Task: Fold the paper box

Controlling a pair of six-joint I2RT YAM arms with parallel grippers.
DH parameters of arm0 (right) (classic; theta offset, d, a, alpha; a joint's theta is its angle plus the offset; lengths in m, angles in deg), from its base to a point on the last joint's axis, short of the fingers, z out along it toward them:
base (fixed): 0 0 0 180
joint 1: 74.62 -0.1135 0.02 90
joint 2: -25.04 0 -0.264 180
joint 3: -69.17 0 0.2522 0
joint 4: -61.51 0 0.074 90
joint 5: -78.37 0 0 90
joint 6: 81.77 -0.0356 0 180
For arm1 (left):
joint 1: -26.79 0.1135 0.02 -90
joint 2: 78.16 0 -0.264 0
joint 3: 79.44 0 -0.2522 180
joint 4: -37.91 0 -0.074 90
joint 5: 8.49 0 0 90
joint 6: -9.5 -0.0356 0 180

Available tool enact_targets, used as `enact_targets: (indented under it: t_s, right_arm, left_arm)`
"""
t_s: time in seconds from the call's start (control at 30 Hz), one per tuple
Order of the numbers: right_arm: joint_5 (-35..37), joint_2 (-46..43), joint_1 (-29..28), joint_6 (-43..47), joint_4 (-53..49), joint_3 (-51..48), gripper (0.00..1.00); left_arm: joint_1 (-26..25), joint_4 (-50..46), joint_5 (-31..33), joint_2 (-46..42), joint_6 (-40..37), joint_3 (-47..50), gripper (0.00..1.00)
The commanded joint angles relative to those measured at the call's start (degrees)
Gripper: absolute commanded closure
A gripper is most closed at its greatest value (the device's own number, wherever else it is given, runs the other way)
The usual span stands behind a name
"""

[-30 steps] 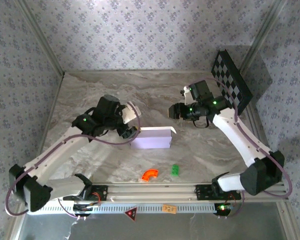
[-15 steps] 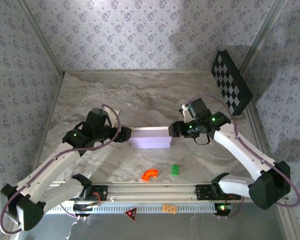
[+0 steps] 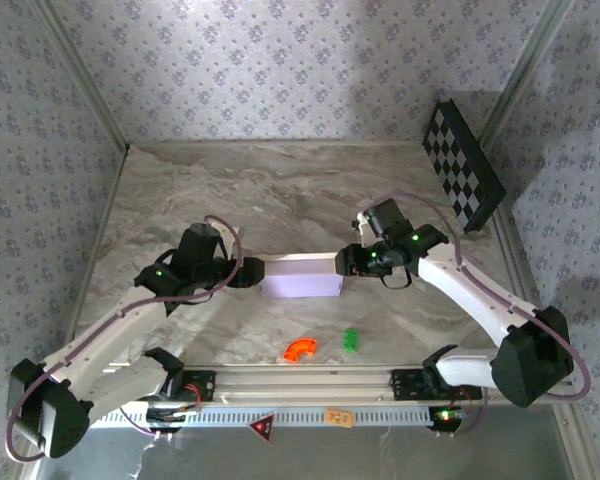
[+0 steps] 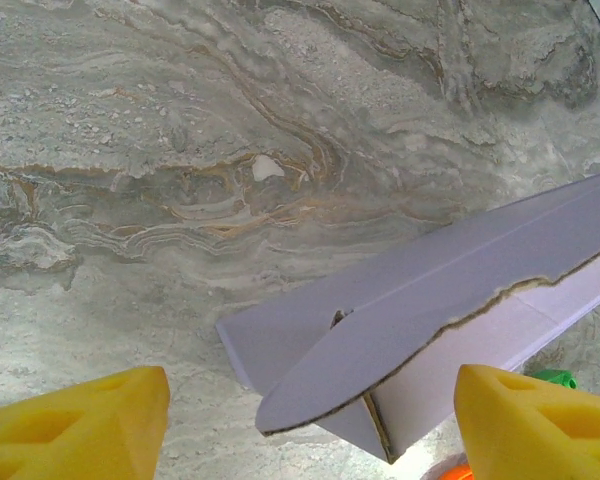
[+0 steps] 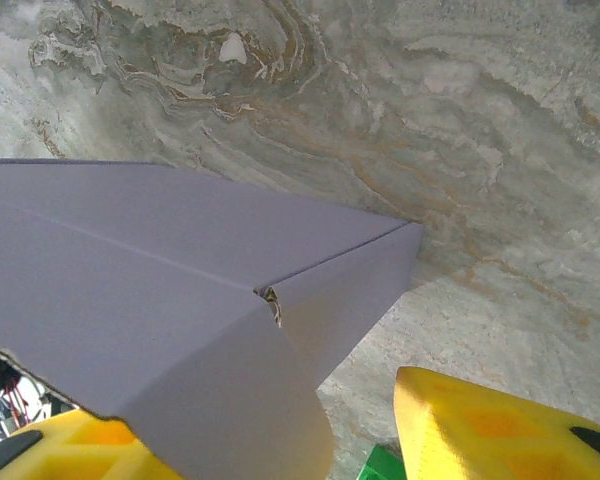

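Grey-veined marble worktop (image 3: pixel 280 190) carries the pale lilac, thin cardboard paper box (image 3: pixel 300 276), a long open shape with raised walls, lying lengthwise between the two hands: one end sits between the wide-spread yellow fingers (image 4: pixel 80 425) of the left hand (image 3: pixel 250 272), the other between the parted fingers (image 5: pixel 490 425) of the right hand (image 3: pixel 350 262), neither clamped on it. It looks light, thin-walled and easily creased, with a loose rounded flap at the left hand's end, so I would hold it by the short ends near the folded edges, pinching gently.
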Motion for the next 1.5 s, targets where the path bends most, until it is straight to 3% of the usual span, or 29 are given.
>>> enact_targets:
  t_s: [0.0, 0.13, 0.23, 0.5, 0.73, 1.0, 1.47]
  right_arm:
    - [0.90, 1.16, -0.14, 0.49, -0.23, -1.25, 0.54]
    - [0.84, 1.48, -0.07, 0.40, -0.18, -1.74, 0.61]
    - [0.42, 1.35, -0.23, 0.14, -0.16, -1.47, 0.61]
    - [2.19, -0.45, -0.09, 1.53, -3.52, 3.68, 0.45]
    - [4.99, -1.22, -0.15, 3.47, -8.90, 7.90, 0.45]
    - [5.34, 1.47, 0.00, 7.01, -10.60, 11.10, 0.54]
    - [4.53, 2.94, -0.96, 7.70, -11.56, 14.22, 0.71]
  left_arm:
    - [0.30, 1.19, -1.36, -0.42, 0.75, -0.86, 0.25]
    - [0.29, 0.95, -1.29, -1.24, 0.41, -1.45, 0.25]
    - [0.24, 0.01, -1.13, -1.64, -0.57, -2.50, 0.25]
    - [0.30, -7.01, 1.62, 0.28, -9.66, -10.00, 0.19]
    - [0.30, -13.09, 1.05, 4.21, -11.71, -14.61, 0.24]
    - [0.35, -16.12, 1.93, 5.50, -13.31, -15.70, 0.32]
    - [0.30, -16.67, 0.09, 8.34, -13.22, -16.72, 0.56]
